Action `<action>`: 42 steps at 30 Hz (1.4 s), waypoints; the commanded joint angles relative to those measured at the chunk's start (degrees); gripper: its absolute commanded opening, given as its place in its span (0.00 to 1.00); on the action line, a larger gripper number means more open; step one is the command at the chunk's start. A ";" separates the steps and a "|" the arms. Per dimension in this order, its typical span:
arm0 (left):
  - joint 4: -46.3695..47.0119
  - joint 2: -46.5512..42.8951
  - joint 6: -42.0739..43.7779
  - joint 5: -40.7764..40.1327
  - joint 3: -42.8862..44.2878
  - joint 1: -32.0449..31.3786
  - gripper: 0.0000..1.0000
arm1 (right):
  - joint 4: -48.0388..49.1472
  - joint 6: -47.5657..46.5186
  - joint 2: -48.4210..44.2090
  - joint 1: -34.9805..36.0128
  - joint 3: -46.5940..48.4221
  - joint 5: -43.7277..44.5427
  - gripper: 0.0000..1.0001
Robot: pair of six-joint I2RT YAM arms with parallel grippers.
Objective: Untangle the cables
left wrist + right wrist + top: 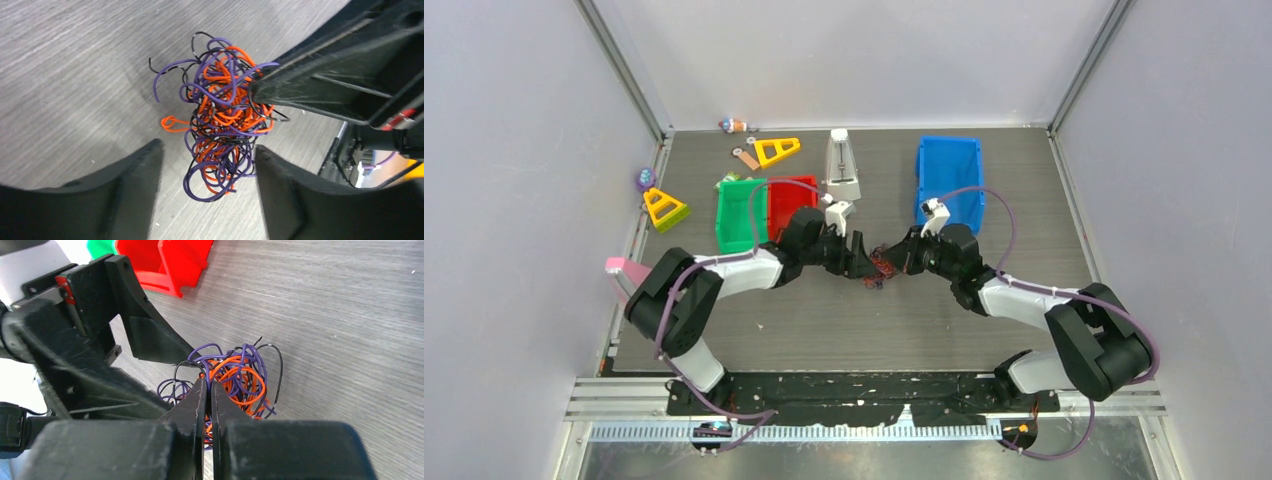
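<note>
The cables (222, 112) form one tangled clump of orange, purple and black strands near the middle of the table (824, 320), seen small in the top view as the cables (883, 267). My right gripper (207, 385) is shut on strands at the clump's near side, with the cables (240, 375) bulging past its tips. My left gripper (207, 160) is open, its two fingers on either side of the clump's lower loops, not pinching them. In the left wrist view the right gripper's fingers (280, 87) bite into the clump from the right.
A red bin (790, 200) and a green bin (740, 213) stand just behind the left arm, a blue bin (948, 180) behind the right. A white metronome-like object (842, 165), two yellow triangles (665, 208) and small toys lie at the back left.
</note>
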 commanded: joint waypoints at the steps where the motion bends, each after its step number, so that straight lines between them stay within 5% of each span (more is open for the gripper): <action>1: -10.35 4.62 3.59 1.76 6.80 -0.01 0.52 | 6.38 -1.00 0.74 0.21 0.39 3.96 0.05; 4: -12.44 7.08 4.05 4.41 9.08 0.01 0.03 | 7.03 -1.51 0.68 0.25 -0.65 6.23 0.05; 5: -12.70 7.21 4.03 4.63 9.42 0.02 0.00 | 7.23 -1.27 0.37 0.23 -1.26 6.83 0.05; 19: -2.34 -12.52 0.00 -15.73 -8.39 9.49 0.00 | -16.32 4.04 -13.80 -0.28 -3.01 49.54 0.08; 24: -0.48 -18.87 1.55 -20.89 -11.99 9.51 0.00 | -17.11 2.02 -12.39 -0.34 -1.74 45.84 0.06; 27: 0.01 -18.81 2.86 -18.19 -11.68 9.30 0.00 | -13.31 -1.94 -11.04 -0.32 -1.31 33.96 0.05; 28: 0.41 -18.25 3.27 -15.29 -11.16 9.13 0.08 | -10.26 -3.22 -10.45 -0.32 -1.50 31.24 0.05; 31: 0.87 -15.85 5.34 -11.31 -8.80 6.45 0.53 | -0.86 -4.54 -9.30 -0.34 -3.50 18.75 0.05; 34: 0.12 -14.56 9.64 -12.45 -7.13 1.59 0.79 | 2.06 -4.49 -8.27 -0.32 -4.06 13.98 0.05; 36: -0.11 -12.62 11.32 -12.42 -5.84 -0.76 0.87 | 2.15 -4.67 -8.07 -0.32 -4.03 13.93 0.05; 42: -3.38 -3.44 10.46 -10.74 0.97 -2.01 0.90 | 2.24 -4.66 -8.04 -0.32 -4.11 13.99 0.05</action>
